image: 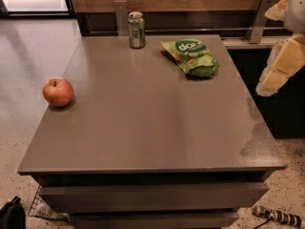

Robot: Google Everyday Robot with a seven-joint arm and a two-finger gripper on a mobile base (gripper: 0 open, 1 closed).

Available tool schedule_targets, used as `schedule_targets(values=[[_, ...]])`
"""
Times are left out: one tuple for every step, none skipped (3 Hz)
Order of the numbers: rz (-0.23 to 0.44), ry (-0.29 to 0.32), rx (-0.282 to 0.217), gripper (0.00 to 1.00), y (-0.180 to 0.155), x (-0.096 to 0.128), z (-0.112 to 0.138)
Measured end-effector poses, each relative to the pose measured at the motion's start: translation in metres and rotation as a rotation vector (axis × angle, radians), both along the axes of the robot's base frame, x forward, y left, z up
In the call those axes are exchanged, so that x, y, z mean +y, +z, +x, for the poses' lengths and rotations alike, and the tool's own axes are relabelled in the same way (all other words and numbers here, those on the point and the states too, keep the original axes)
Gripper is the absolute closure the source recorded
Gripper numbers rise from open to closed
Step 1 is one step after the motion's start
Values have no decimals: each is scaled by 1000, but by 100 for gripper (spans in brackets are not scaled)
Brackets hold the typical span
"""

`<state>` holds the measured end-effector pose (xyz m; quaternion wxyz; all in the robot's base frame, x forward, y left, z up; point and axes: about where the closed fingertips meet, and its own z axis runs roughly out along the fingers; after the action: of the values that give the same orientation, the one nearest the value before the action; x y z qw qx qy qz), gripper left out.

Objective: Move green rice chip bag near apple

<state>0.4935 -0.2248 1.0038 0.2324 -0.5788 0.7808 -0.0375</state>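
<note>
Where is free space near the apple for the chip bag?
Bare tabletop lies right of the apple, across the middle and front. The far edge is crowded: green can, green rice chip bag. The gripper hangs off the table's right side.

The worktop [143, 128] carries 3 obstacles: the apple [58, 92] at its left edge, a green can [137, 29] upright at its top edge, and the green rice chip bag [191, 56] lying right of the can, apart from it. Bare surface spans the middle and lower frame between bag and apple. The end effector [280, 67] hangs at the frame's right, beyond the worktop's right edge.
</note>
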Motion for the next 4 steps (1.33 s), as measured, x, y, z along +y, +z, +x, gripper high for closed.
schedule_targets(values=[[150,-68,-45,0,-1,19,49],[282,-178,-81,0,-1,37,96],[371,-292,-97,0,-8,57,139],[427,-380,-100,0,-22,60,168]])
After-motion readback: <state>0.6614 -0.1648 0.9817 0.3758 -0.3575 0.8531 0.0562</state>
